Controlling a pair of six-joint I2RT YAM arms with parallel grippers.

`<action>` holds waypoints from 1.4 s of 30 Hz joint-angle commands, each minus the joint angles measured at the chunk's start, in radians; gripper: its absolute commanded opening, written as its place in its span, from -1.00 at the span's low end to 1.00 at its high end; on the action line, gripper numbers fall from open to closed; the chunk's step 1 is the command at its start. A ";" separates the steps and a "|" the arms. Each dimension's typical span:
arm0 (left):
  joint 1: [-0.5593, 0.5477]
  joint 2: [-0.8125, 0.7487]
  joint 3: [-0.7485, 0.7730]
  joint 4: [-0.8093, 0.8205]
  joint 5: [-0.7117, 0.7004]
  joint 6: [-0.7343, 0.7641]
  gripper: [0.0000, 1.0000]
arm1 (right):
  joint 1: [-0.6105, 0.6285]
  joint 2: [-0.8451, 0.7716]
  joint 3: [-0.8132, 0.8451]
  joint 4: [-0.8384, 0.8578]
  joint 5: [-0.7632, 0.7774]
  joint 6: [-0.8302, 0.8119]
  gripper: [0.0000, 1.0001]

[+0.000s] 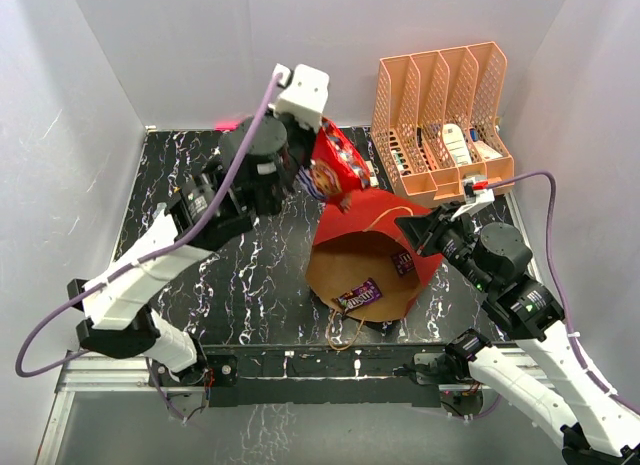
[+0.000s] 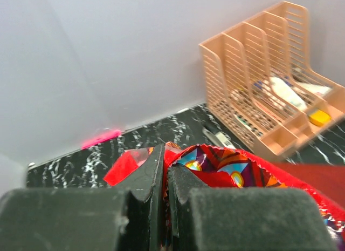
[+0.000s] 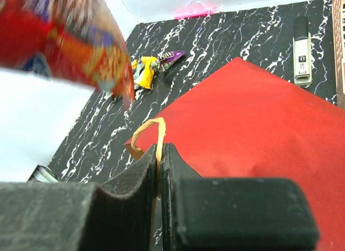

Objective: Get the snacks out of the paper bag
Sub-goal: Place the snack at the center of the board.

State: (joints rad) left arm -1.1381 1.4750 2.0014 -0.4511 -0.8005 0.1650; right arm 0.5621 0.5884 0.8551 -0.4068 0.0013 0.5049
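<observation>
One paper bag (image 1: 372,235), one red snack bag (image 1: 338,157), two purple packets (image 1: 359,295) (image 3: 171,56), one yellow packet (image 3: 143,73), one rack (image 1: 440,190) with four slots (image 1: 455,85), two arms (image 1: 150,270) (image 1: 540,330).

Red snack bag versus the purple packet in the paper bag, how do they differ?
The red snack bag is clamped in the left gripper, outside the paper bag; the purple packet lies loose inside it. The red snack bag is clearly larger than the purple packet. Both are printed snack wrappers.
</observation>
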 commanded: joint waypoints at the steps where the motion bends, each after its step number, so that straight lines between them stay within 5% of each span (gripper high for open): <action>1: 0.124 0.053 0.165 0.039 -0.024 0.049 -1.00 | 0.000 -0.016 -0.001 0.031 0.011 0.018 -0.85; 13: 0.574 0.229 0.102 -0.031 0.332 -0.213 -1.00 | 0.000 -0.024 0.002 0.024 0.010 0.020 -0.85; 18: 0.673 0.378 0.129 0.014 0.415 -0.254 -1.00 | 0.001 -0.021 0.011 0.016 0.011 0.016 -0.85; 24: 0.732 0.627 0.390 -0.049 0.574 -0.329 -1.00 | 0.000 -0.021 0.007 0.012 0.014 0.020 -0.85; 27: 0.734 0.668 0.404 -0.021 0.662 -0.334 -1.00 | 0.001 -0.017 0.008 0.012 0.014 0.023 -0.85; 35: 0.734 0.444 -0.137 0.228 0.721 -0.285 -1.00 | -0.001 0.001 0.020 0.018 0.017 0.020 -0.85; 42: 0.734 0.304 -0.468 0.255 0.794 -0.291 -1.00 | 0.000 0.014 0.022 0.026 0.011 0.014 -0.86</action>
State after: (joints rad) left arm -0.4133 1.9064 1.6402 -0.2790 -0.0715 -0.1265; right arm 0.5621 0.5987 0.8532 -0.4446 0.0017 0.5243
